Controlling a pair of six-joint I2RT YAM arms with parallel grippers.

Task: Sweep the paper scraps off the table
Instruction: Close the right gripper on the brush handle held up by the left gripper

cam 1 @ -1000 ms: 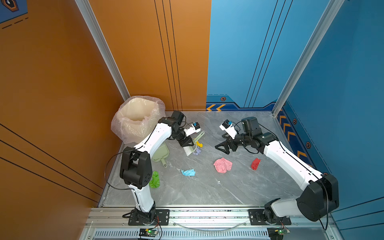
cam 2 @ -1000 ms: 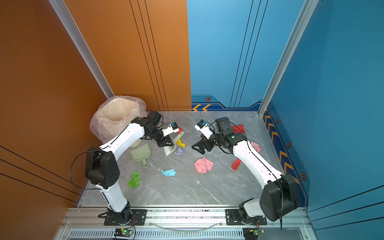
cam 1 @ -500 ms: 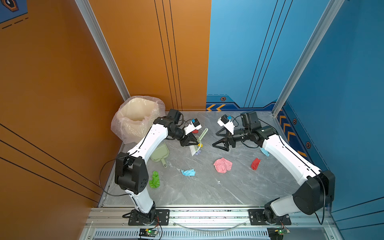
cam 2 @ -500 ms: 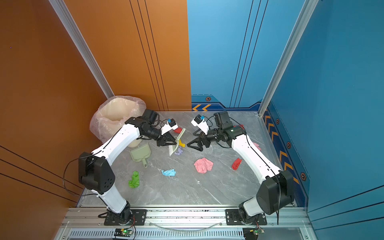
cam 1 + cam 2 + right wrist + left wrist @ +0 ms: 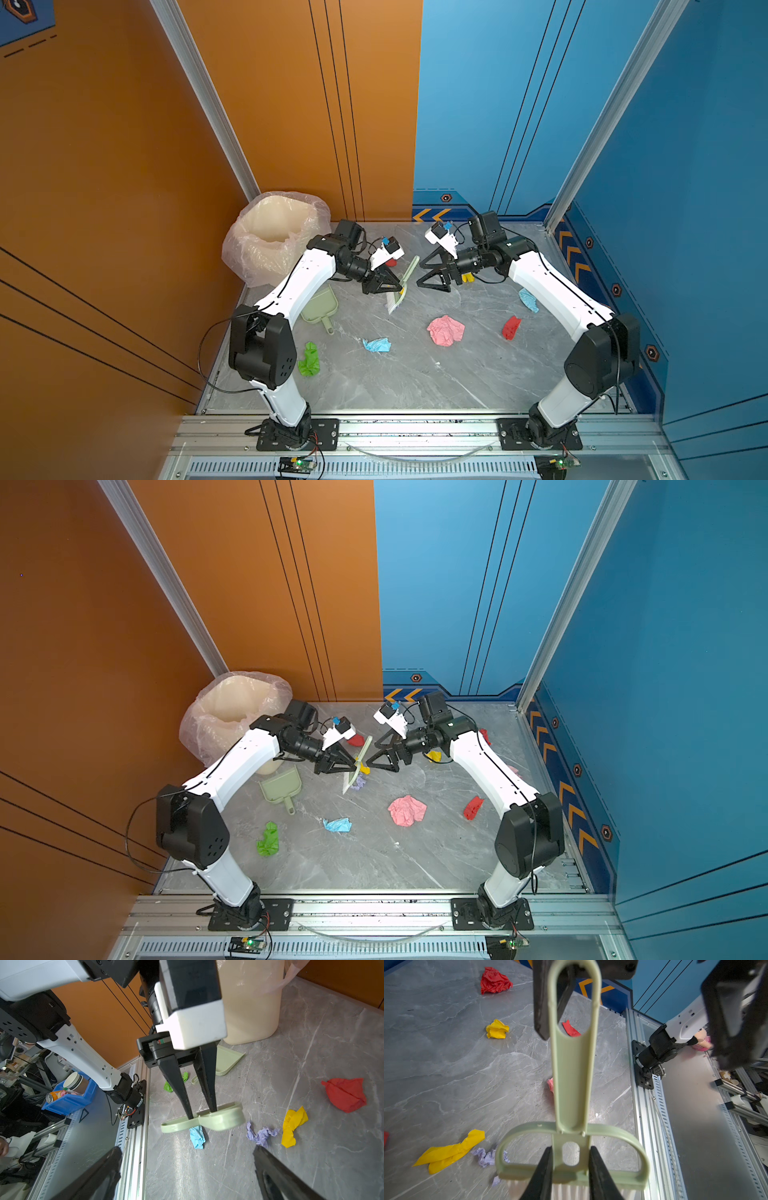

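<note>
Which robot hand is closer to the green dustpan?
Left. The left gripper, shut on the brush, is up in the air, to the right of the dustpan. The right gripper, open, is farther off, on the far side of the brush.

1. Brush (image 5: pixel 572 1084): pale green, tilted, bristles lowest.
2. Dustpan (image 5: pixel 320 305): pale green, lying flat just beside the bin.
3. Bin (image 5: pixel 253 249): cream, clear liner, against the orange wall panel (image 5: pixel 124 166).
4. Blue crate (image 5: pixel 68 1103): holds a paper cup (image 5: pixel 75 1084).
</note>
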